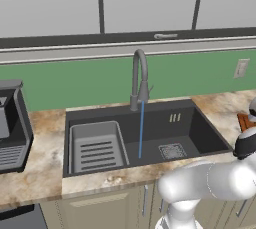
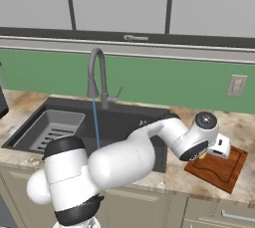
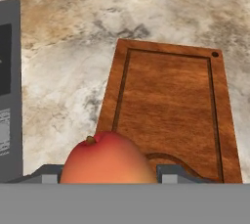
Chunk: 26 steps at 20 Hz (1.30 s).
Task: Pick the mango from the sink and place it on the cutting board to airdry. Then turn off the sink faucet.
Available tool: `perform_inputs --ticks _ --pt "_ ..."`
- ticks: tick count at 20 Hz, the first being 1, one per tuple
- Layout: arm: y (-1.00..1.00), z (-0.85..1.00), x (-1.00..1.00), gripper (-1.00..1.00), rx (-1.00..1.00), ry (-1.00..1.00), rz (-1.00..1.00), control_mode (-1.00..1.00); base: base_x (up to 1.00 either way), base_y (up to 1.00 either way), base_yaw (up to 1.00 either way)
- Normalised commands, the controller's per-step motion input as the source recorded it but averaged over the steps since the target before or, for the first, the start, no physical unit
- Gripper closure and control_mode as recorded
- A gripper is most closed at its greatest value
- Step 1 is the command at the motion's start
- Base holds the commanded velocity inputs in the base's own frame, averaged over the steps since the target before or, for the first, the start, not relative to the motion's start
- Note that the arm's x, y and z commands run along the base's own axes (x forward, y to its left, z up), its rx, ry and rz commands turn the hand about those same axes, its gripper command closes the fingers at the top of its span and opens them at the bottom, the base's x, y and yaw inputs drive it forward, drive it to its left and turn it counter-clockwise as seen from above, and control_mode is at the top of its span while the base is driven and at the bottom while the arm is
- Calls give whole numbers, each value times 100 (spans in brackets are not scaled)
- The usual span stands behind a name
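Pinching the mango (image 3: 108, 158) between my fingers (image 3: 172, 174), I am hanging it over the near end of the cutting board (image 3: 171, 105), whose long axis is running straight ahead; release lies directly below.

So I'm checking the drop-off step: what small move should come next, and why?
Probably lower the mango onto the cutting board and open. The pincer is shut on the fruit above the board's near end, and the sink faucet is running, awaiting shutoff.
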Motion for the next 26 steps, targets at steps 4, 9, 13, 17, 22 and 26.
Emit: perform_inputs --ticks 4,9,13,17,22,26 --pt "-8 -2 6 100 -3 0 0 -100 0 0 0" --pt "-4 0 5 100 0 0 0 -100 0 0 0" --pt "-4 -4 3 100 0 1 0 -100 0 0 0" --pt "-6 -12 1 100 0 1 0 -100 0 0 0" --pt "-3 -16 2 100 0 2 0 -100 0 0 0" --pt "0 -12 4 100 0 1 0 -100 0 0 0"
